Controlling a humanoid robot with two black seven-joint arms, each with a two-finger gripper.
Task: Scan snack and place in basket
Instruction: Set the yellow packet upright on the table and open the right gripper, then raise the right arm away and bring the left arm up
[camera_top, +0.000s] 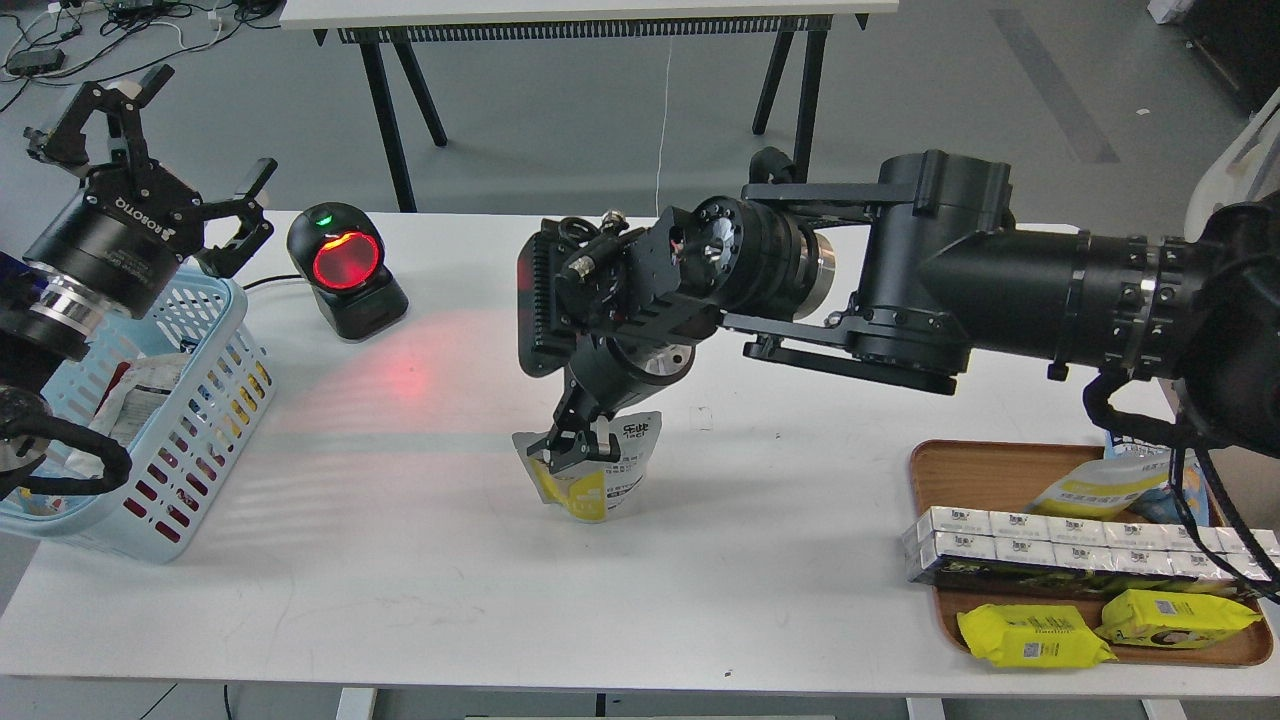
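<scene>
The snack (600, 480), a small pouch with a silver top and yellow lower part, stands upright on the white table (400, 560) near the middle. My right gripper (572, 448) points down at its upper left part. Its dark fingers overlap the pouch's top, and I cannot tell whether they clamp it. The light blue basket (205, 400) stands at the table's left edge with several packs inside. My left gripper (205, 130) is open and empty, raised above the basket's far rim.
A black barcode scanner (345, 268) glows red at the back left and throws red light on the table. A wooden tray (985, 465) at the right holds white boxes (1080, 545), two yellow packs (1035, 637) and a white-yellow-blue bag (1110, 485).
</scene>
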